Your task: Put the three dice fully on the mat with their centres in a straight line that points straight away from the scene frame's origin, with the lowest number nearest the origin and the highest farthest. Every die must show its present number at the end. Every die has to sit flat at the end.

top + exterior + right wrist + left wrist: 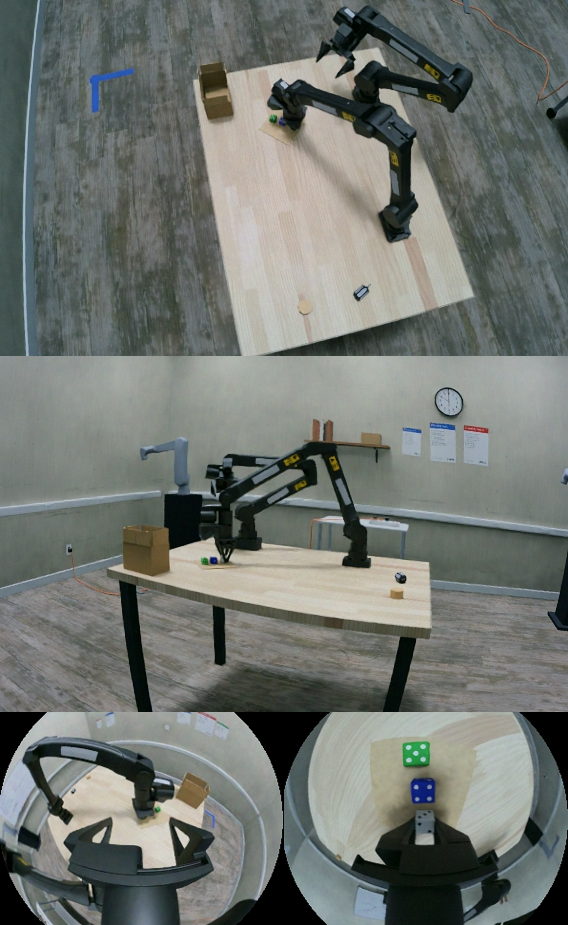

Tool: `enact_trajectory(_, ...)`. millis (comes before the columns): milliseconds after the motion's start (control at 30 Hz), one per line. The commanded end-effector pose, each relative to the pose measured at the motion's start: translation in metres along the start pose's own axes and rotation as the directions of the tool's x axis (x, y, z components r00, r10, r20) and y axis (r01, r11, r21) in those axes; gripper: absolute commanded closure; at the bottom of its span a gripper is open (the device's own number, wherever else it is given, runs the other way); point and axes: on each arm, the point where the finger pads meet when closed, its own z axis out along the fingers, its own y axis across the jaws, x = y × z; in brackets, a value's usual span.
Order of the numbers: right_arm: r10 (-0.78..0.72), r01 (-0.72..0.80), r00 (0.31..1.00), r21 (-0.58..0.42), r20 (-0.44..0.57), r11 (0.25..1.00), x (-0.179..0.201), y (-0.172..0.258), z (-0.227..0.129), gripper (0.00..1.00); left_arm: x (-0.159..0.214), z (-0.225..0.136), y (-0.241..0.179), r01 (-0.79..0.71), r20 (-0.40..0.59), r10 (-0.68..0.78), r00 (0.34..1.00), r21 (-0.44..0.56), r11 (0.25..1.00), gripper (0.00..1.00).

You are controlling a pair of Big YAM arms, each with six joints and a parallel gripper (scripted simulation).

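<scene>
The mat (285, 136) (215, 567) (389, 783) bears a green die (273, 118) (204, 561) (415, 754) with five pips up, near one edge. A blue die (280, 121) (213, 560) (422, 791) with four pips up sits beside it, apart from it. My left gripper (424, 819) (226, 560) is shut on a grey-white die (424, 822), low at the mat past the blue die. Its upward face seems to show two pips; whether it touches the mat is unclear. My right gripper (330, 68) is open and empty, high above the table's far end.
A cardboard box (219, 106) (146, 551) (192, 792) stands at the table corner. A blue L-shaped mark (95, 79) lies on the floor beyond it. A round wooden block (304, 307) (396, 593) and a small dark object (361, 292) (400, 577) lie at the other end.
</scene>
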Motion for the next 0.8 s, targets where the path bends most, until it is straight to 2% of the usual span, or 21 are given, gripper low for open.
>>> enact_trajectory(0, -0.032, 0.032, 0.999, 0.006, 0.01, 0.999, -0.011, -0.005, -0.004, 0.0, -0.019, -0.025, -0.004, 0.021, 0.073, -0.023, 0.997, 0.027, 0.999, 0.8)
enact_trajectory(100, -0.032, 0.032, 0.999, 0.006, 0.01, 0.999, -0.011, -0.005, -0.004, 0.0, -0.025, -0.012, 0.008, 0.033, 0.048, -0.033, 0.998, 0.014, 0.999, 0.8)
enact_trajectory(600, -0.032, 0.032, 0.999, 0.006, 0.01, 0.999, -0.011, -0.005, -0.004, 0.0, -0.027, -0.024, 0.0, 0.028, 0.069, -0.03, 0.997, 0.023, 0.999, 0.8)
enact_trajectory(767, -0.032, 0.032, 0.999, 0.006, 0.01, 0.999, -0.011, -0.005, -0.004, 0.0, -0.012, -0.024, 0.002, 0.029, 0.051, -0.03, 0.998, 0.016, 0.999, 0.8)
